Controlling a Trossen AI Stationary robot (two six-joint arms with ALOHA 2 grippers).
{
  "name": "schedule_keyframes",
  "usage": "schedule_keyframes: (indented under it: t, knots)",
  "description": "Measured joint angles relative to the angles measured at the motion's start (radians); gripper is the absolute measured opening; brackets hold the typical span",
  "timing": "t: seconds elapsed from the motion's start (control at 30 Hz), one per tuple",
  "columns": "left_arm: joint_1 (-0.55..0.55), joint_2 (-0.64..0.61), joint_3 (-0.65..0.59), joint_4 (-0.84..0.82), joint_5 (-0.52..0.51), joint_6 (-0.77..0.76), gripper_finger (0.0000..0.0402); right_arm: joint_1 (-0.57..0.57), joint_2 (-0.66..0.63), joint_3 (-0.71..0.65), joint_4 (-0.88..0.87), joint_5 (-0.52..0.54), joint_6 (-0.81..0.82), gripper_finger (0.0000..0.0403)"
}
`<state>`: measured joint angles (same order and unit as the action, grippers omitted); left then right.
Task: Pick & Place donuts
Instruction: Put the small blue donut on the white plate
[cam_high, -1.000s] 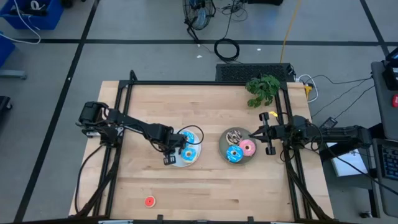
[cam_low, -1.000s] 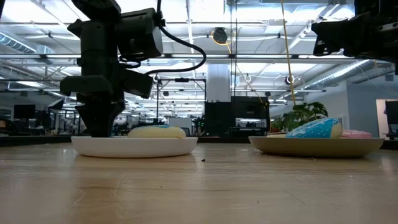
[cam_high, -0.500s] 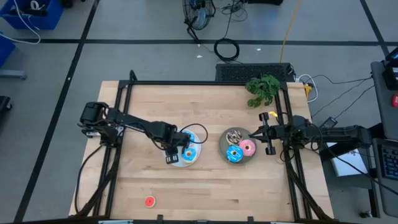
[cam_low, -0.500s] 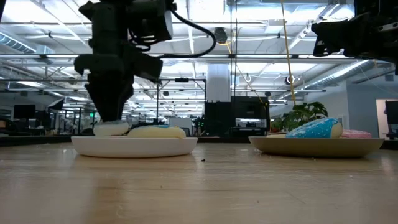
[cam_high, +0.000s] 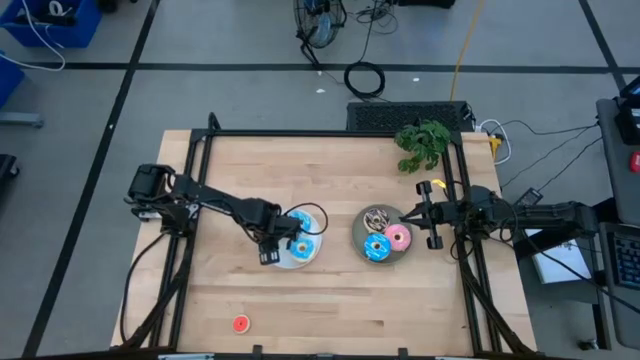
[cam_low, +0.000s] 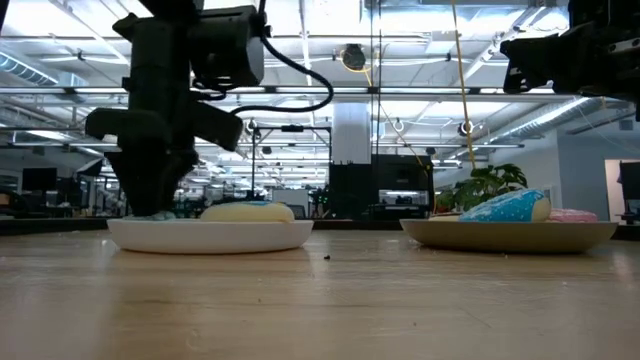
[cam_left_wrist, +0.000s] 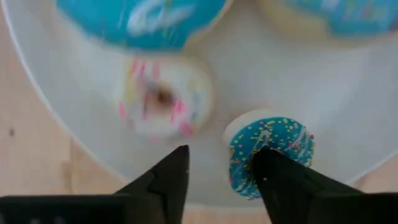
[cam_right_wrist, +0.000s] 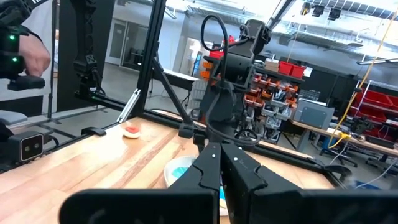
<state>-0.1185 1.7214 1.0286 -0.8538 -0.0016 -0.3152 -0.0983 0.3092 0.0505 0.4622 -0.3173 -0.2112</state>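
— Hovering low over the white plate (cam_left_wrist: 249, 74) with the left gripper (cam_left_wrist: 222, 155), jaws parted, nothing clamped between them. Small blue donut (cam_left_wrist: 278, 138) on edge just beside one finger, maybe touching; cannot tell for sure.

— Released, then. And the others?

— Sharing that plate: a small white sprinkled donut (cam_left_wrist: 163, 99) lying flat near the other finger, plus two larger blue-iced ones, large blue donut (cam_left_wrist: 140, 18) and a second one (cam_left_wrist: 336, 15), towards the plate's far side. Over on the grey plate (cam_high: 358, 238): pink donut (cam_high: 398, 237), another blue one (cam_high: 376, 248), a brown one (cam_high: 378, 218). Lone red donut (cam_high: 240, 323) out on the bare table, well apart from everything.

— Right gripper (cam_high: 412, 213)?

— Parked beside the grey plate, clenched, holding nothing.

— Handling, by the look of them?

— Probably light as anything, so easy to nudge or flip with a stray finger. Likely hard plastic or firm foam with smooth icing, hence a bit slippery; no real fear of breakage. Round outline, so apt to roll when left on edge like the small blue one.

— Best hold?

— Across the ring, one finger through the hole and one outside, or squarely over the full width for the tiny ones. Straight down, centred, gentle squeeze; otherwise likely to squirt sideways across the glossy plate.
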Motion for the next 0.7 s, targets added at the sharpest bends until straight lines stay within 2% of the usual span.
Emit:
schedule_keyframes:
  t: [0.2, 0.37, 0.53, 0.7]
  knots:
    - [0.003, 0.0, 0.0, 0.027, -0.008, 0.02, 0.0262, 0.0, 0.0, 0.0, 0.004, 0.0, 0.0, 0.0]
    - [0.007, 0.0, 0.014, 0.016, -0.008, 0.025, 0.0308, 0.0, 0.0, 0.0, 0.004, 0.0, 0.0, 0.0]
    - [0.004, 0.0, 0.087, -0.049, -0.03, 0.044, 0.032, 0.0, 0.0, 0.0, 0.004, 0.0, 0.0, 0.0]
    - [0.007, -0.002, 0.135, -0.128, -0.093, 0.051, 0.0306, 0.0, 0.0, 0.0, 0.004, 0.0, 0.0, 0.0]
